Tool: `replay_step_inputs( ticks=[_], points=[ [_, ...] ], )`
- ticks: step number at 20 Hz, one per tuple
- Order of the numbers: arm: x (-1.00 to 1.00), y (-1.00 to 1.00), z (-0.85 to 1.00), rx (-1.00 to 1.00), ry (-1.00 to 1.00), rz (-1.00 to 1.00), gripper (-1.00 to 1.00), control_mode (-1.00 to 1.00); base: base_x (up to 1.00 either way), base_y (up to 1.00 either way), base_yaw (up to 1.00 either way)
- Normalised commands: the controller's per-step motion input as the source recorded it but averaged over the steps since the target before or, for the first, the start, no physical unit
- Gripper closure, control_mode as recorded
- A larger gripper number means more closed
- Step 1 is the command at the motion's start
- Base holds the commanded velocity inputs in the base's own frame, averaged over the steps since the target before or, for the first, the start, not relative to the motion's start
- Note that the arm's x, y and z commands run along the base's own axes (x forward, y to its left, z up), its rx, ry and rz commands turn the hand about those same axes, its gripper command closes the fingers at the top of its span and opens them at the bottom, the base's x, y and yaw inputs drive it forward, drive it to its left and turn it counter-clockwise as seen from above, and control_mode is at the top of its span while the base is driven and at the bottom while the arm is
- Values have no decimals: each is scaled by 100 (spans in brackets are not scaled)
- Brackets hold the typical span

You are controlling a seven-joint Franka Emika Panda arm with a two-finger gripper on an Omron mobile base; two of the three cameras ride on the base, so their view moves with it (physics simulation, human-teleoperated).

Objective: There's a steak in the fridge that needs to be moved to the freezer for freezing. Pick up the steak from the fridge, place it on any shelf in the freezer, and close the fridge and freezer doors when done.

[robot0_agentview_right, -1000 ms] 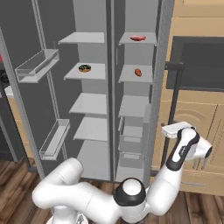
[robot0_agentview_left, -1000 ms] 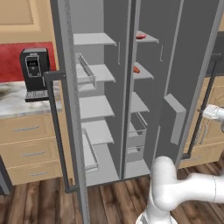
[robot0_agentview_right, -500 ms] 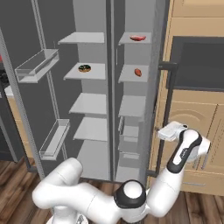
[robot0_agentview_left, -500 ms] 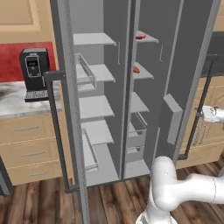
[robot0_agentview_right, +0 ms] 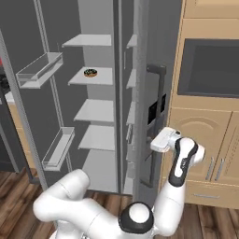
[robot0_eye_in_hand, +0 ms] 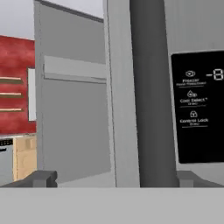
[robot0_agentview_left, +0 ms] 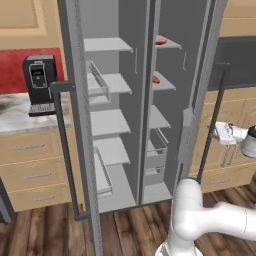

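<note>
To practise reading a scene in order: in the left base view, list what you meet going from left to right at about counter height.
Coffee machine → dark bar handle of the open left door → wide-compartment shelf → reddish item on the narrow shelf → right door's handle → gripper, open.

A black coffee machine [robot0_agentview_left: 40, 82] stands on a marble bench [robot0_agentview_left: 15, 120] above wooden drawers [robot0_agentview_left: 35, 167]; red wall [robot0_agentview_left: 15, 70] behind.

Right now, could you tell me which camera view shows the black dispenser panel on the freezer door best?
The hand view: the dispenser panel is close and face-on, its labels readable. The right base view shows it small and edge-on; the left base view shows the door's other side.
</note>
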Motion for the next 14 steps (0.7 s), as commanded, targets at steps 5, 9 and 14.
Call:
replay_step_inputs(
  ticks=[5, 9, 14],
  points=[
    [-27, 100, 0, 0, -8, -13, -100, -100, 0, 0, 0],
    [-19, 100, 0, -2, 1, -6, -100, -100, 0, 0, 0],
    [-3, 100, 0, 0, 12, -2, -100, -100, 0, 0, 0]
  ],
)
